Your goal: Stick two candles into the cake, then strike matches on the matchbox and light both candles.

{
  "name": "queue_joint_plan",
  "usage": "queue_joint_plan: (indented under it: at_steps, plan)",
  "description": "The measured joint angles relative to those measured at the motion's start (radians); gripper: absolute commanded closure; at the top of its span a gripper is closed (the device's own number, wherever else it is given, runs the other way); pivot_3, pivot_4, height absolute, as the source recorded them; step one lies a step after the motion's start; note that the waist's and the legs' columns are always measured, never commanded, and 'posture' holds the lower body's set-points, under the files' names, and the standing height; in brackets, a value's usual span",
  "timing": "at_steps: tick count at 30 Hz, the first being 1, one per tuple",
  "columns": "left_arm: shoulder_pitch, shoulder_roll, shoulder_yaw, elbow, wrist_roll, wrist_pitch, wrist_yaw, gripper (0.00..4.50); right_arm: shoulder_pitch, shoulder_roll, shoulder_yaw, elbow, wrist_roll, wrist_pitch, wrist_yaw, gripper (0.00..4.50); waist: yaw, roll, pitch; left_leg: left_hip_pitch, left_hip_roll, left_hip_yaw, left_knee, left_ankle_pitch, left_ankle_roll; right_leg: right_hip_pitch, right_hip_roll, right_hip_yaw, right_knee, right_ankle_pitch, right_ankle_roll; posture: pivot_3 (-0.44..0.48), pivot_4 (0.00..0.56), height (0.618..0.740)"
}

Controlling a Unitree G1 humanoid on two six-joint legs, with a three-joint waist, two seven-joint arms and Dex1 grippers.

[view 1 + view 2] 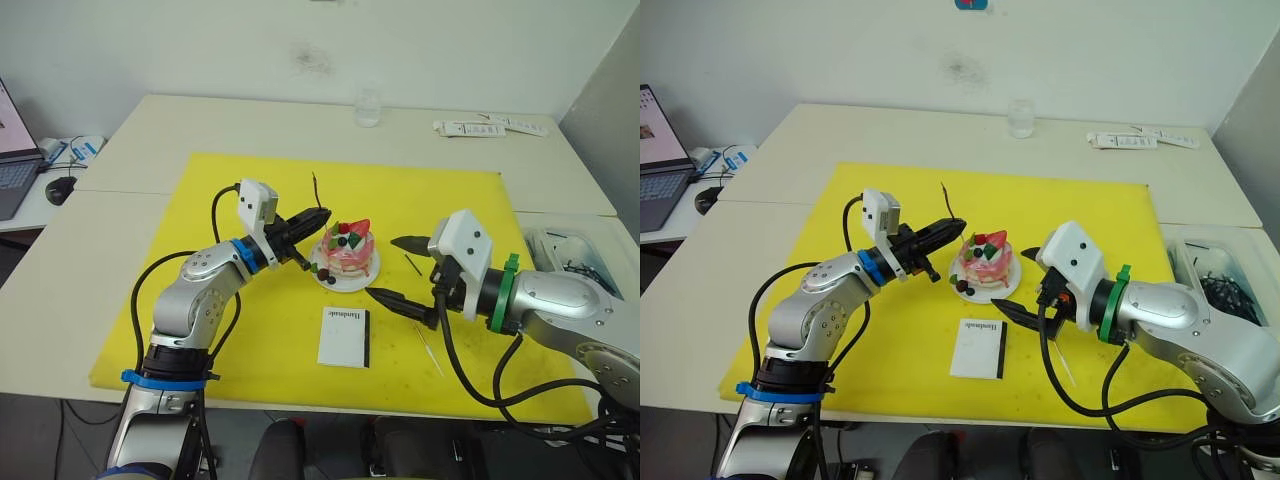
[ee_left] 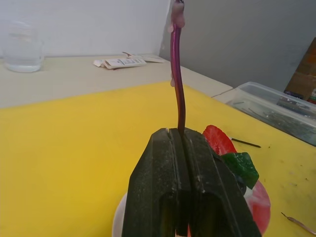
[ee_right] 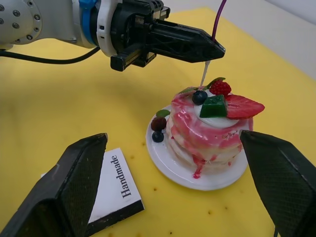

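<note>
On the yellow mat [image 1: 250,190] the left gripper [image 1: 322,217] is clamped shut on one candle [image 2: 177,84], holding it near its lower end at the left rim of the cake [image 1: 347,250]. The candle's long axis stands close to upright, its pale bottom tip [image 3: 204,74] hanging just above the cake's top beside the berries, so the coming move looks like a short push straight down. The right gripper [image 1: 400,270] waits to the right of the cake with its fingers spread wide and empty. The matchbox [image 1: 344,336] lies flat on the near side of the cake. A second thin stick, probably the other candle [image 1: 431,350], lies nearer the right gripper, and a short match [image 1: 411,263] lies to the cake's right.
</note>
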Motion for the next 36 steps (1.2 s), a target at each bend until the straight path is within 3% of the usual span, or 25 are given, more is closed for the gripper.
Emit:
queue_joint_plan:
  at_steps: [13, 26, 36]
  plan:
    - [0.003, 0.001, 0.0, -0.002, 0.006, 0.036, -0.041, 4.5, 0.002, 0.013, -0.01, -0.002, -0.008, 0.017, 0.004, 0.04, 0.0, 0.0, 0.0, 0.0, 0.0, -0.001, 0.002, 0.0, 0.0, 0.001, 0.0, -0.001, 0.0, 0.0, 0.0, 0.0, 0.15, 0.74]
    - [0.065, -0.019, -0.054, 0.019, 0.149, -0.149, -0.061, 4.5, 0.008, 0.03, -0.01, -0.002, -0.037, 0.017, 0.019, 0.04, 0.004, 0.0, -0.001, 0.0, 0.0, -0.001, 0.005, 0.0, 0.0, 0.003, 0.0, -0.001, 0.001, 0.001, 0.0, 0.0, 0.15, 0.74]
    - [0.077, -0.033, -0.05, 0.034, 0.153, -0.171, -0.071, 4.5, 0.016, 0.035, -0.016, -0.004, -0.04, 0.028, 0.02, 0.04, 0.005, 0.001, -0.001, 0.0, 0.0, -0.001, 0.011, 0.0, 0.0, 0.004, 0.0, 0.0, 0.002, 0.003, 0.005, 0.0, 0.15, 0.74]
